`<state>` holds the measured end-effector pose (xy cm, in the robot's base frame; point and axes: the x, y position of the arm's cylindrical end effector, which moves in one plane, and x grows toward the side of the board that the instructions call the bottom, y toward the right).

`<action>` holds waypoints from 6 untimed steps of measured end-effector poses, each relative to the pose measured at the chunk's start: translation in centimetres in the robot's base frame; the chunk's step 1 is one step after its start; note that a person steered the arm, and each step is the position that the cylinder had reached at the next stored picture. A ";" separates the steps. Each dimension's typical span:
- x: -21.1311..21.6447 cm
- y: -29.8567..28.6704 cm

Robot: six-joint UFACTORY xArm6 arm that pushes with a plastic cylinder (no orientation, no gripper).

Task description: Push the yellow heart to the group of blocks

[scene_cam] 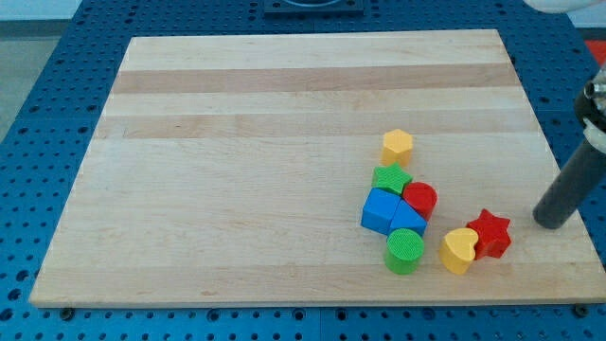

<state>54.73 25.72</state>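
Observation:
The yellow heart (pixel 459 250) lies near the view's bottom right, touching the red star (pixel 490 233) on its right. To its left is the group: a green cylinder (pixel 404 251), two blue blocks (pixel 381 210) (pixel 408 221), a red round block (pixel 419 200), a green star (pixel 391 178) and, a little above, a yellow hexagon (pixel 398 146). A narrow gap separates the heart from the green cylinder. My tip (pixel 550 222) rests on the board at the view's right, right of the red star and apart from it.
The wooden board (pixel 284 114) lies on a blue perforated table (pixel 38 142). The board's right edge runs just right of my tip. A dark fixture (pixel 312 6) shows at the view's top.

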 end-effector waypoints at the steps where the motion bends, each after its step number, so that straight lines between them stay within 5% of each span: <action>1: 4.5 0.0; 6: 1.4 -14.4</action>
